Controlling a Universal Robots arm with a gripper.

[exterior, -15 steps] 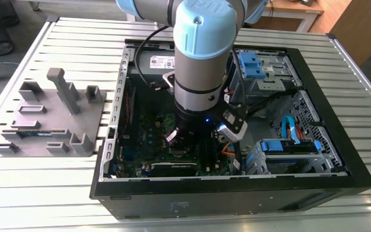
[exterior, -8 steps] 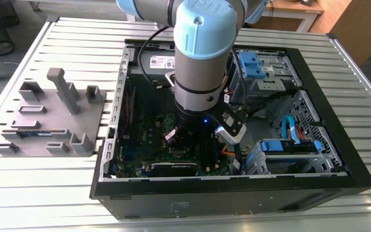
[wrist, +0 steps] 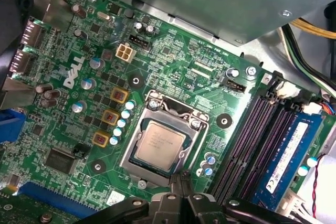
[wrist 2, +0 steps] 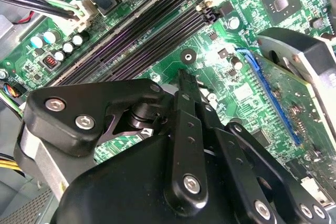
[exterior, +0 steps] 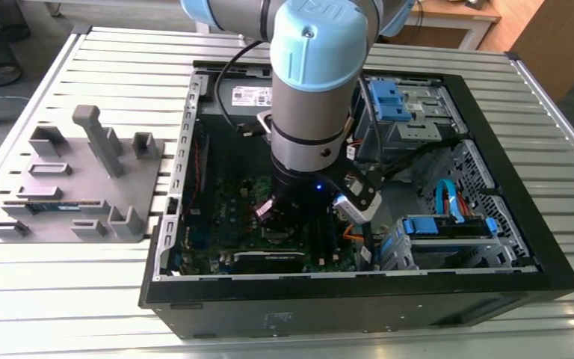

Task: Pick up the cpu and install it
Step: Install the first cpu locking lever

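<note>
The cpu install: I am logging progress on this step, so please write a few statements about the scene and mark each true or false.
1. The cpu lies flat inside the silver socket frame on the green motherboard. True.
2. The gripper holds the cpu up in the air. False: in the first wrist view the cpu sits in the socket, with the gripper's tip beside the frame's edge.
3. A memory stick with a blue label stands in a slot beside empty dark slots. True.
4. The arm hangs over the grey parts tray. False: in the exterior view it reaches down into the open computer case.
</note>
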